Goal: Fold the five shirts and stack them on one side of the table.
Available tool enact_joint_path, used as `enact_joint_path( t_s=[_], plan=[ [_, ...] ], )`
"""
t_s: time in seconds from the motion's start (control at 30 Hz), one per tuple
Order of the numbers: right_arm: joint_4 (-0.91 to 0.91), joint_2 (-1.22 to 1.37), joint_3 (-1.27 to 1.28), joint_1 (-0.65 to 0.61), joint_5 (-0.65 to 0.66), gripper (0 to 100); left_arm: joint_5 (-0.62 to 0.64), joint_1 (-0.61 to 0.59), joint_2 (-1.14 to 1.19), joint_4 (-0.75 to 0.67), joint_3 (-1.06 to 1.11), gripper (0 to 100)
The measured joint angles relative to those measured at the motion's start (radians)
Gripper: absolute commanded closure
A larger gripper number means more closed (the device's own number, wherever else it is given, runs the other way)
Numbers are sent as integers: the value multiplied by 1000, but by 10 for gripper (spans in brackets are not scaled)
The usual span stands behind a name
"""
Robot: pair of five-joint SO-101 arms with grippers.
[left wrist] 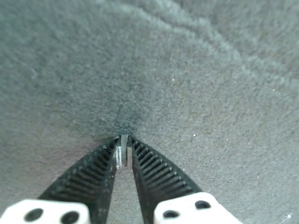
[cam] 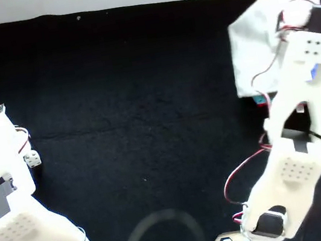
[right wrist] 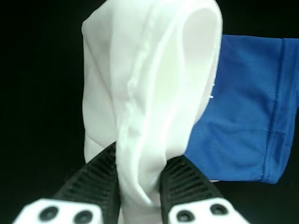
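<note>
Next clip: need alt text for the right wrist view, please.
The right gripper is shut on a bunched fold of a white shirt, which stands up between its black ribbed fingers. Beyond it a blue shirt lies flat on the black table cover.

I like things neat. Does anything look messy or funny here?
Yes. The white fabric shirt is bunched and creased in the right gripper, not folded flat. It partly hides the blue mesh shirt on the black cloth table.
</note>
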Motion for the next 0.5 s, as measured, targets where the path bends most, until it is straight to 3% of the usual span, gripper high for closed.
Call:
enact_joint_path(
  t_s=[0.5],
  plan=[
    [-89, 158, 2, 173, 158, 992, 0, 0, 0, 0, 0, 990]
  ],
)
